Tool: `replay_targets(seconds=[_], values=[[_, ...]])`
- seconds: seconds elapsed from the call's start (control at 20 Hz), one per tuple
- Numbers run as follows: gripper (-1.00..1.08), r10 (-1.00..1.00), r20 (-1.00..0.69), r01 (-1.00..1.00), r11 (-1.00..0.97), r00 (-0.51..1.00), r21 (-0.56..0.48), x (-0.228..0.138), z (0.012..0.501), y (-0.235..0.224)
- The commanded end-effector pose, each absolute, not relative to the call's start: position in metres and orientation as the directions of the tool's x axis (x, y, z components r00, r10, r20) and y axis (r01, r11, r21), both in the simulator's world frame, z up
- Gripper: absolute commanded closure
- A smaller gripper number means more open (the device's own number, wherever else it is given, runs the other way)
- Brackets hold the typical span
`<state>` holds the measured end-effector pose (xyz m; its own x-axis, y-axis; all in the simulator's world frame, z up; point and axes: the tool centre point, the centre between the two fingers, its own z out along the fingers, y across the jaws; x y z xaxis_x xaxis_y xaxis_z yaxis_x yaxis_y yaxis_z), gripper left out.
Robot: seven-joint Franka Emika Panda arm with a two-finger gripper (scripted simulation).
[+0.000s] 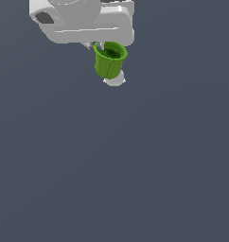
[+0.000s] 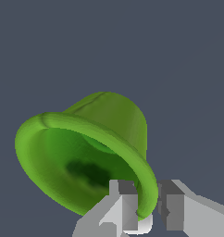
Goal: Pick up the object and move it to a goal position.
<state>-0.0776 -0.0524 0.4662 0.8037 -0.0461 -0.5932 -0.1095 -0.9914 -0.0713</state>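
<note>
The white gripper has its 2 fingers closed on the rim wall of the small bright green cup, 1 finger inside the mouth and 1 outside. In the exterior view the cup hangs just under the white arm near the top of the frame, tilted slightly, with the plain grey floor around it.
</note>
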Motion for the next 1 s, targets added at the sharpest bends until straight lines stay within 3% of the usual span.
replay_targets(seconds=[0.0, 0.95], values=[[1.08, -0.046, -0.593, -0.109, -0.991, 0.804, -0.071, -0.079, 0.481, -0.049], [1.08, -0.047, -0.593, -0.111, -0.991, 0.804, -0.072, -0.081, 0.519, -0.042]])
